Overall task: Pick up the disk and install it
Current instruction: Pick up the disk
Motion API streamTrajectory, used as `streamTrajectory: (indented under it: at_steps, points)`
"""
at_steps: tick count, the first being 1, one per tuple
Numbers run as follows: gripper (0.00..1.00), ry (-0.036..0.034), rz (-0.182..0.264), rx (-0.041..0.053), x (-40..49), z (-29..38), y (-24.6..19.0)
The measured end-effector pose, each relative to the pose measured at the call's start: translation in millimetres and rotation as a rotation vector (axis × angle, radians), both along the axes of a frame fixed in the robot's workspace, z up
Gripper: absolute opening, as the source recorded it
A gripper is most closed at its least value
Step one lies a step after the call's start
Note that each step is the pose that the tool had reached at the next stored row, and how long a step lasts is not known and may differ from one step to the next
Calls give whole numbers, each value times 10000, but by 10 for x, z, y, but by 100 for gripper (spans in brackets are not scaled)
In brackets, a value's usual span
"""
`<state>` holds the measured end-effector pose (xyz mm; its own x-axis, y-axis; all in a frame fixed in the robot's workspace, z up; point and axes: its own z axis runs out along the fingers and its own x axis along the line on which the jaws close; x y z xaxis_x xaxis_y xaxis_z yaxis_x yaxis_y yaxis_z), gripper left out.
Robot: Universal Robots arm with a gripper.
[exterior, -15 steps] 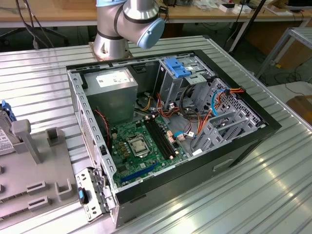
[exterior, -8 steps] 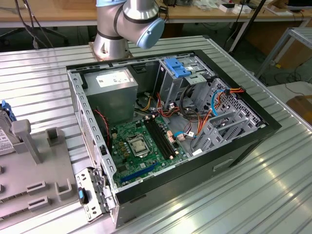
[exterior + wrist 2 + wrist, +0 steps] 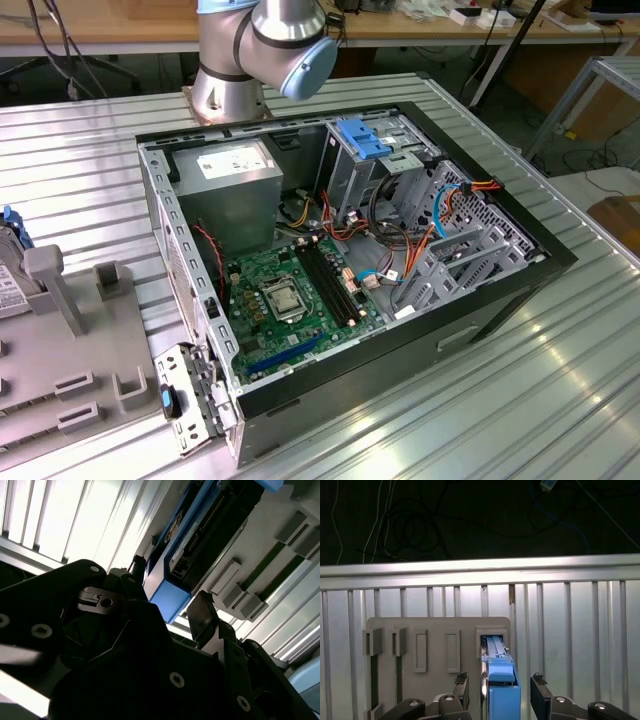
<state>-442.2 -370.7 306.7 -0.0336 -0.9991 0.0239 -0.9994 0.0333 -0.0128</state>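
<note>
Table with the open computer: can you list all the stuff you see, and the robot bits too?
disk: one, blue-framed, standing in the holder plate's slot
holder plate: one, grey, on the table at the exterior view's left
computer case: one, black and grey, open, mid-table
power supply: one, grey, inside the case
motherboard: one, green, on the case floor
bracket: one, lighter blue, inside the case
cables: several, orange, red, blue, inside the case
table: one, silver, ribbed
arm: one, grey and light blue, behind the case
gripper: one, black, open, a finger on either side of the disk
</note>
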Motion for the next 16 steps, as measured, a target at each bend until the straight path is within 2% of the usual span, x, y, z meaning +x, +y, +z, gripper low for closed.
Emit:
streamTrajectory:
  at_steps: [4,14,15,16]
  points:
    - [60,-107,43,-50,1,-29,4]
    - [60,-113,47,-50,48,-61,6]
    - [59,-112,48,-50,48,-61,5]
    - [51,-112,48,-50,49,-61,6]
